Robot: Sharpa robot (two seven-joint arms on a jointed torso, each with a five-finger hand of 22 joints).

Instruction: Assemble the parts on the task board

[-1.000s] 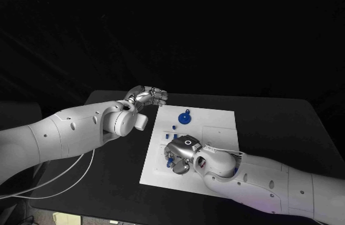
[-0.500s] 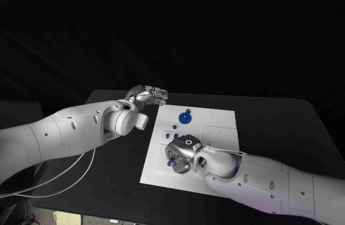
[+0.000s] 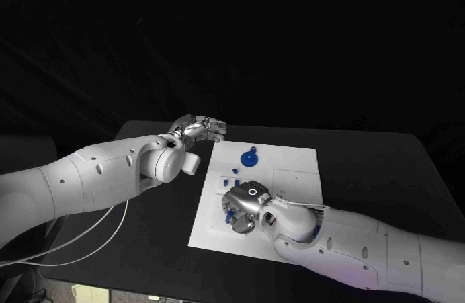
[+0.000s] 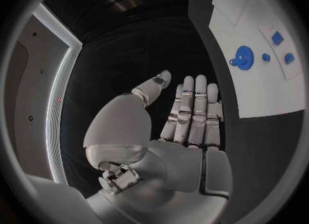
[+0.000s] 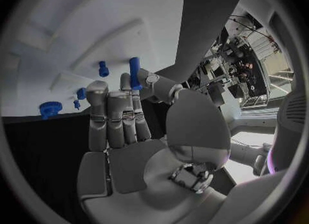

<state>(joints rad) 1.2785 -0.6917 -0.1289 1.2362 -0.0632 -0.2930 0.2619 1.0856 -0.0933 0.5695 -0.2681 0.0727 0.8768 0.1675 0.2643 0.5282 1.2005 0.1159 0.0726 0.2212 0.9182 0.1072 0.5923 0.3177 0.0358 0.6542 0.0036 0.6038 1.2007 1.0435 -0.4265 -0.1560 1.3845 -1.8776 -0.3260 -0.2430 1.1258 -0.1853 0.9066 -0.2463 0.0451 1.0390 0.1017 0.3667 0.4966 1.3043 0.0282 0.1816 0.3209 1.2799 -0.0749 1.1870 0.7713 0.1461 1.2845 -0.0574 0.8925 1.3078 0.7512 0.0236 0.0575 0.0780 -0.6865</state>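
A white task board (image 3: 291, 165) lies in the middle of a black surface (image 3: 388, 162). The right hand (image 3: 242, 205) hovers low over the board's near left part and hides what lies beneath it. In its wrist view it pinches an upright blue peg (image 5: 134, 73) between thumb and fingers. A round blue gear (image 3: 250, 158) sits near the board's far left corner, and small blue parts (image 3: 230, 181) lie between the gear and the right hand; their shapes are too small to make out. The left hand (image 3: 199, 130) hangs above the surface just beyond the board's far left corner, released, fingers straight and together, holding nothing.
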